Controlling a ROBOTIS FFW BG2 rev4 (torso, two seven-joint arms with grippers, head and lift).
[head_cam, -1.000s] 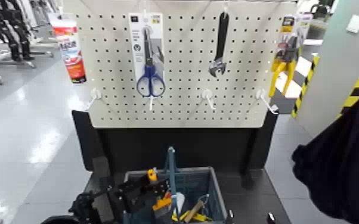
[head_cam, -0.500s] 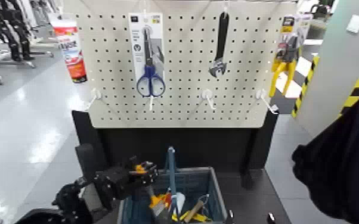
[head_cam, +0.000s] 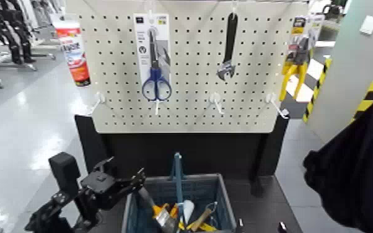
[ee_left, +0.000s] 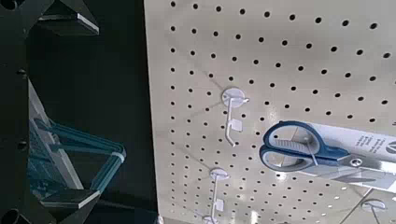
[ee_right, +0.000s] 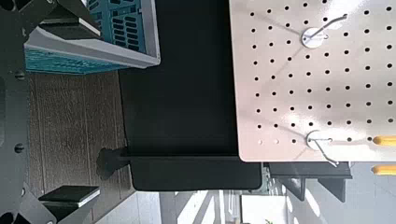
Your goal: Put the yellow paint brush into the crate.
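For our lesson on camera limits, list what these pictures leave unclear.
- Crate's near side: cut off by the head view's bottom edge.
- Brush in the crate: bristle end unclear among other tools, head view.
- Right gripper: mostly below the head view's edge.

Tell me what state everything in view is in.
Blue-grey plastic crate: handle upright
Yellow-banded paint brush: in crate, bristles down
Black left gripper: open, empty, crate's left
Black right gripper: open, empty, crate's right
Blue-handled scissors: hanging, carded
Black-handled wrench: hanging
Yellow-handled pliers: hanging
Red-and-white tube: hanging
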